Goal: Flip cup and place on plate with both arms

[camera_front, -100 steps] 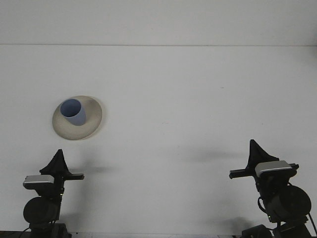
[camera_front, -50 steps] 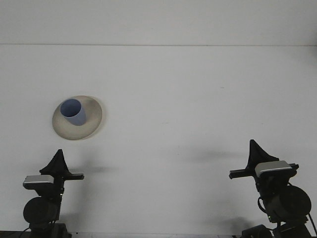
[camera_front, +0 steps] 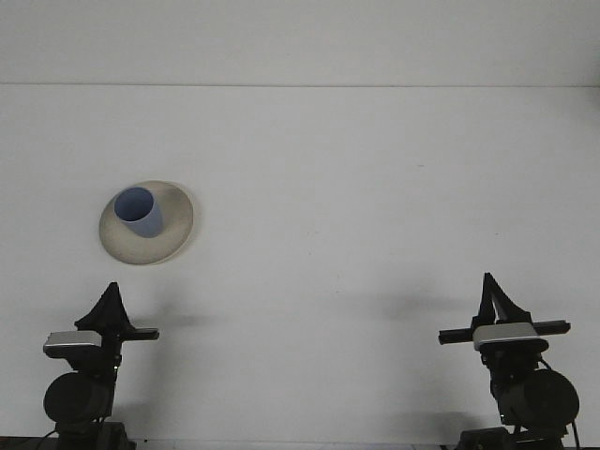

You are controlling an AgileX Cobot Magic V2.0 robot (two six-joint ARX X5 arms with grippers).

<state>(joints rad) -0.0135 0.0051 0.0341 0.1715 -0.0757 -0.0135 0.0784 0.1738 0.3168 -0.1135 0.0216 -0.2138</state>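
A light blue cup (camera_front: 140, 212) stands upright on a beige plate (camera_front: 172, 236) at the left middle of the white table, its open mouth facing up. My left gripper (camera_front: 112, 290) rests near the front edge, below the plate and well apart from it, with its fingers together in a point and nothing held. At the front right my right gripper (camera_front: 487, 279) is far from the cup, also shut and empty.
The white table (camera_front: 356, 187) runs back to a pale wall. Only the plate with the cup stands on it, and the two arm bases sit at the near edge.
The right arm has pulled back toward the near edge and turned slightly right. Left arm, cup and plate have not moved.
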